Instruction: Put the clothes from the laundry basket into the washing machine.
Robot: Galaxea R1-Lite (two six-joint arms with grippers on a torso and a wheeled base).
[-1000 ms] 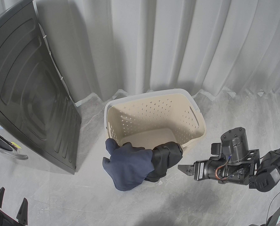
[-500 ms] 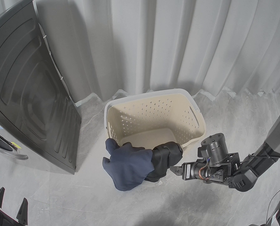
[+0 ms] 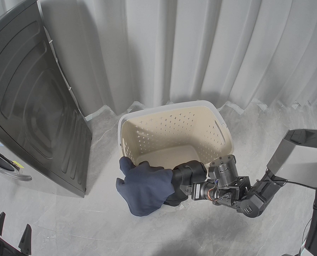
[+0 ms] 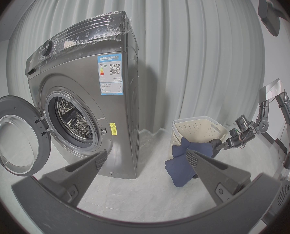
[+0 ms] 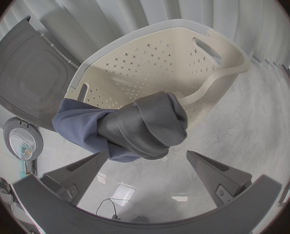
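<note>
Hanging over the laundry basket's (image 3: pixel 172 107) near rim, a grey garment (image 3: pixel 188 176) and a navy garment (image 3: pixel 146 189) lie well apart from the washing machine (image 4: pixel 86 91). The right hand (image 5: pixel 146 154) is released and flanks the grey bundle, apparently lined up to grasp it. The left hand (image 4: pixel 145 156) is released and held low. Whether the fingertips touch the cloth is obscured from above.

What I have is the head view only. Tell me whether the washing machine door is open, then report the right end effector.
Observer: The left wrist view shows the washing machine door swung wide open beside the drum.
Operator: Now the end effector.
Observer: The right end effector is open, fingers spread, with the grey garment ahead between them.
Operator: Report the drum's contents.
Observer: No clothes show in the visible part of the drum.
</note>
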